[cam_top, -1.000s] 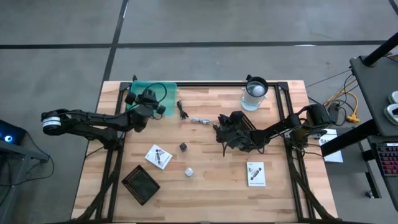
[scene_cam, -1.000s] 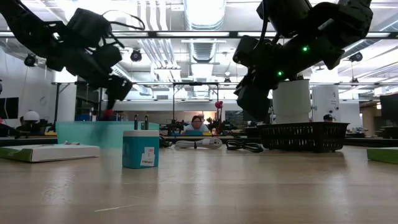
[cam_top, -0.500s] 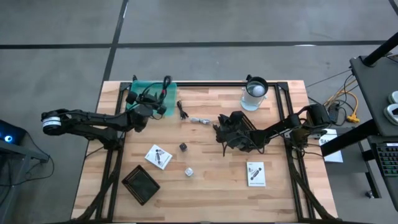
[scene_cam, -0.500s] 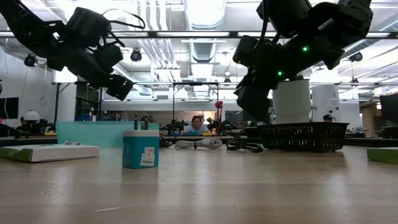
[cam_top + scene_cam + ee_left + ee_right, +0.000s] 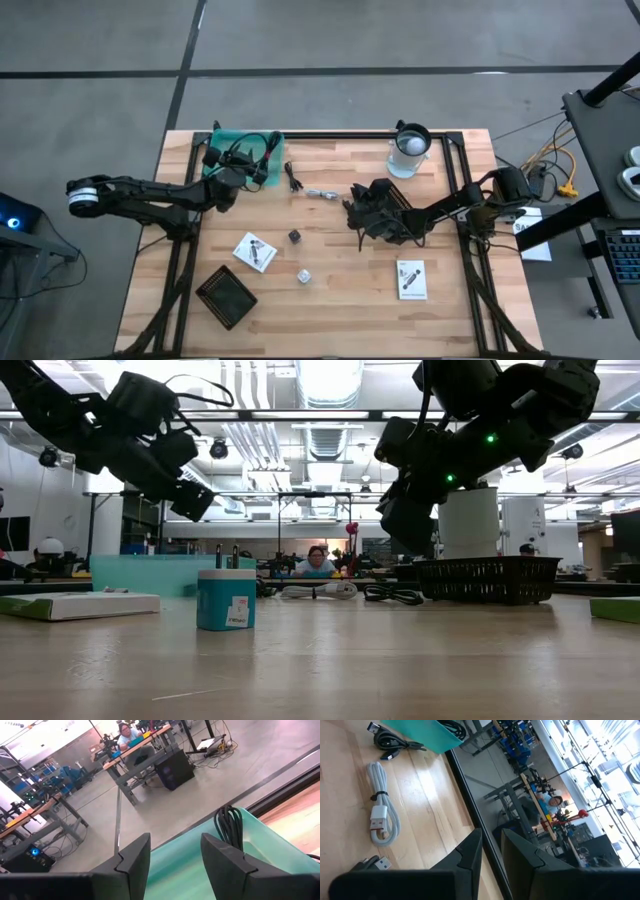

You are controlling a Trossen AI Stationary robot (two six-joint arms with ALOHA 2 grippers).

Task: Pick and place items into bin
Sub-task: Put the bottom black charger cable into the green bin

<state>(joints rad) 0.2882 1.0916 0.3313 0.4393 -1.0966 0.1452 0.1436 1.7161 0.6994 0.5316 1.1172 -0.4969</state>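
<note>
My left gripper (image 5: 260,170) (image 5: 175,840) hovers open over the green bin (image 5: 224,141) at the far left, nothing between its fingers. A black cable (image 5: 272,146) (image 5: 229,823) lies in the bin, its loop leaning on the bin's wall (image 5: 260,836). My right gripper (image 5: 351,211) (image 5: 491,833) hangs above mid-table, fingers a narrow gap apart around nothing. On the wood lie a black cable (image 5: 293,178) (image 5: 395,742), a white cable (image 5: 322,194) (image 5: 382,822), a dark cube (image 5: 295,236), a white cube (image 5: 303,275) and two white packets (image 5: 255,251) (image 5: 411,279).
A white cup with a white ball (image 5: 408,150) stands at the far edge, right of centre. A black mesh tray (image 5: 226,296) sits at the near left. Black frame rails (image 5: 455,160) run along the table's far edge and sides. People sit at desks in the room beyond.
Both grippers have kept still. The black cable at my left gripper has moved: its loop rose and swung toward the far edge over the bin, then settled lower against the bin's right wall.
</note>
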